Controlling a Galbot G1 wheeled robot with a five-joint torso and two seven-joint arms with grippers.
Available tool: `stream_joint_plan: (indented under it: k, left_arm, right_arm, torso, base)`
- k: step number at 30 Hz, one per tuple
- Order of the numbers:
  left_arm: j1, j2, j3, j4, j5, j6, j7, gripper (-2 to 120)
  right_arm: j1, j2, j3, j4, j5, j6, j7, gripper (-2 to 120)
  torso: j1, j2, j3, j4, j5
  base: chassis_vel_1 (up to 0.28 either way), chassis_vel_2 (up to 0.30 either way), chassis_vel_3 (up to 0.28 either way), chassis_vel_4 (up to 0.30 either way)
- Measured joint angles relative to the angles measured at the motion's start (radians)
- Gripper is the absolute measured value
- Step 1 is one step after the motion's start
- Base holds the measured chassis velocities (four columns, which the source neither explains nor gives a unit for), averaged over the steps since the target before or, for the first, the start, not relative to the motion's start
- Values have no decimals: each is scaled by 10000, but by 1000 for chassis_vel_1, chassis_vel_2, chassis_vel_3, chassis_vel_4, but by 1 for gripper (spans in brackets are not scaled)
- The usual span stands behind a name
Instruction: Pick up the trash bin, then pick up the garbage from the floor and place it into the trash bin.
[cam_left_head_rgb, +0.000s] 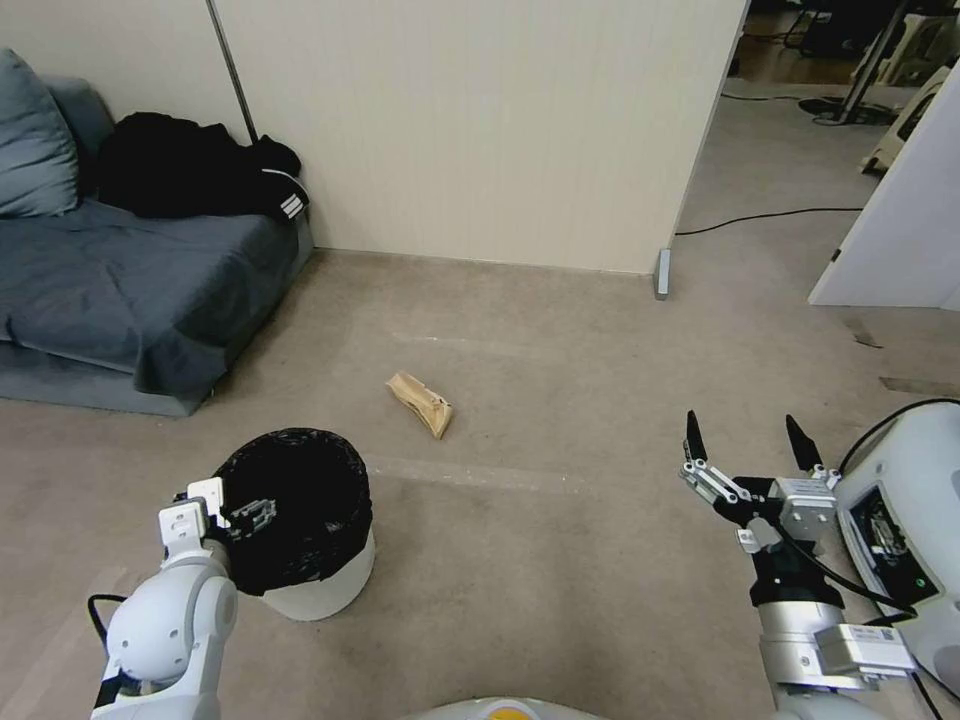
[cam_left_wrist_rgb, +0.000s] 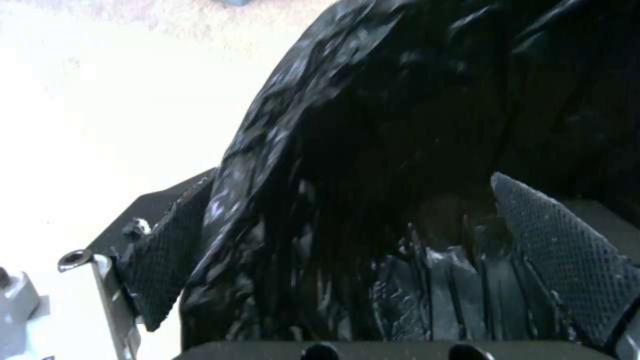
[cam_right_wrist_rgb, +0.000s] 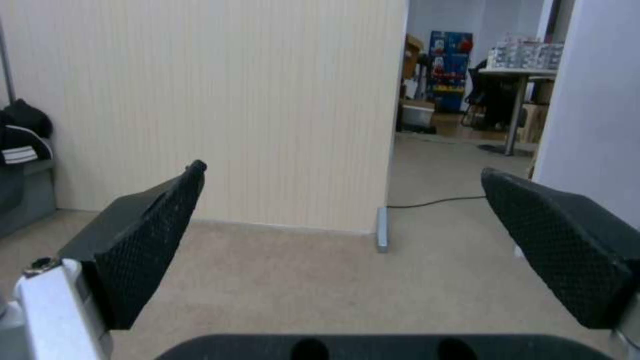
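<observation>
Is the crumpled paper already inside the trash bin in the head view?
No, the crumpled paper lies on the carpet beyond the trash bin.

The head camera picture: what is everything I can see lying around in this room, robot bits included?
trash bin: one, white with black bag, on the carpet at front left.
crumpled paper: one, tan, on the carpet beyond the bin.
sofa: one, grey, far left.
jacket: one, black, on the sofa.
cable: one, black, on the floor far right.
left claw: one, straddling the bin's left rim.
right claw: one, open, hanging above the carpet at right.
</observation>
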Motion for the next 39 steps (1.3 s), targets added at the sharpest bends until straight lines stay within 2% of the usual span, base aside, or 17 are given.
stream_joint_plan:
  k: [19, 22, 25, 28, 30, 32, 34, 35, 39]
  left_arm:
    - [13, 201, -524, 328, -279, -3, -19, 95]
    - [21, 188, -529, 387, -278, -5, 0, 88]
    - [27, 121, -504, 500, -271, -6, 28, 74]
    - [30, 81, -475, 510, -264, -11, 27, 68]
    - [43, 44, -415, 486, -248, -18, 25, 57]
    - [47, 29, -396, 476, -240, -20, 25, 54]
    - [58, 6, -359, 459, -226, -23, 24, 43]
    - [58, 6, -359, 459, -226, -23, 24, 43]
    - [84, -10, -331, 445, -225, -27, 40, 28]
  right_arm:
    - [97, 23, -112, -74, -62, -65, 8, 100]
    - [108, 20, -111, -82, -64, -69, 10, 100]
    - [108, 17, -101, -92, -64, -70, 15, 100]
    - [101, 16, -88, -99, -64, -70, 17, 100]
    - [101, 16, -70, -110, -64, -69, 19, 100]
    - [103, 17, -64, -113, -66, -69, 22, 100]
    - [112, 22, -60, -115, -74, -68, 36, 100]
    - [112, 22, -60, -115, -74, -68, 36, 100]
    - [148, 23, -42, -115, -93, -84, 52, 100]
  torso:
    - [0, 0, 0, 0, 1]
    - [0, 0, -1, 0, 3]
    - [0, 0, 0, 2, 1]
    - [0, 0, -1, 2, 7]
    - [-1, 1, -1, 2, 9]
    - [0, 0, -1, 1, 10]
    - [0, 1, -1, 0, 9]
    - [0, 1, -1, 0, 9]
    - [-1, 1, -2, -1, 9]
  base:
    - [0, 0, 0, 0]
    - [0, 0, 0, 0]
    - [0, 0, 0, 0]
    - [0, 0, 0, 0]
    - [0, 0, 0, 0]
    - [0, 0, 0, 0]
    - [0, 0, 0, 0]
    - [0, 0, 0, 0]
    - [0, 0, 0, 0]
